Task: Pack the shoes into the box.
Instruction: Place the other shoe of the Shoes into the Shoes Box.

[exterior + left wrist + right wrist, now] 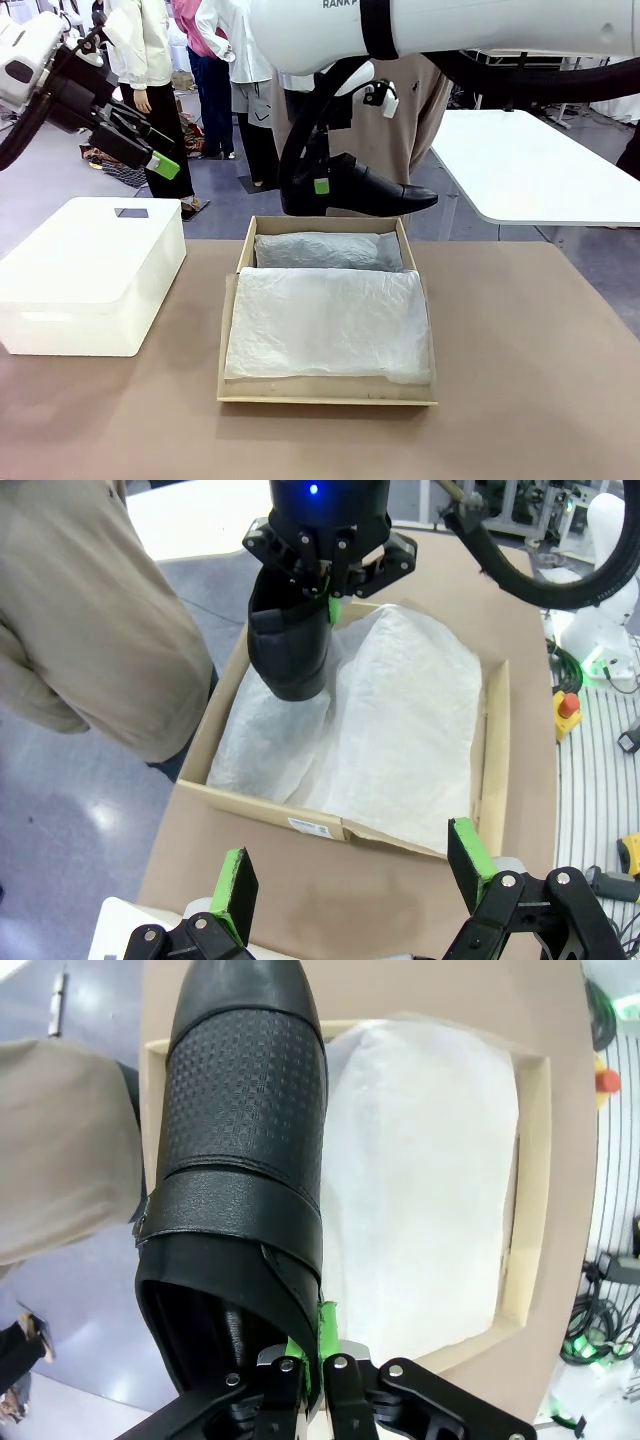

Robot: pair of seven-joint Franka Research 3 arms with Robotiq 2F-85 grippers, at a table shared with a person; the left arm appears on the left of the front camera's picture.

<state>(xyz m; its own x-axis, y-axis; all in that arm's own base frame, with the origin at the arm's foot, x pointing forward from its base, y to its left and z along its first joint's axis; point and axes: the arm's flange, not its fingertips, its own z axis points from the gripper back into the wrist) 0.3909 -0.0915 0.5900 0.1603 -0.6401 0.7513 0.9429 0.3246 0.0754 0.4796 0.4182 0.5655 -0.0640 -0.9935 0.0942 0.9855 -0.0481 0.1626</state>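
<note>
Nearest to me is the brown table (530, 400), and on it the cardboard box (228, 340) stands open, directly below my right gripper (321, 186). White tissue paper (325, 325) lines the inside of the box. Below my left gripper (352, 865) and to its outer side stands a larger white box (90, 275), just beside the cardboard one.

The right gripper is closed tightly on the back rim of one black shoe (245, 1110), with one finger inside the opening and one outside. The shoe hangs under this gripper in the air, above the far end of the box, and its toe points away to my right side. It does not touch the paper.

The left gripper is spread wide and carries nothing; it is raised, well apart from the shoe.

Beyond the right gripper, a person (90, 630) in beige clothes stands at the far edge of the table.
</note>
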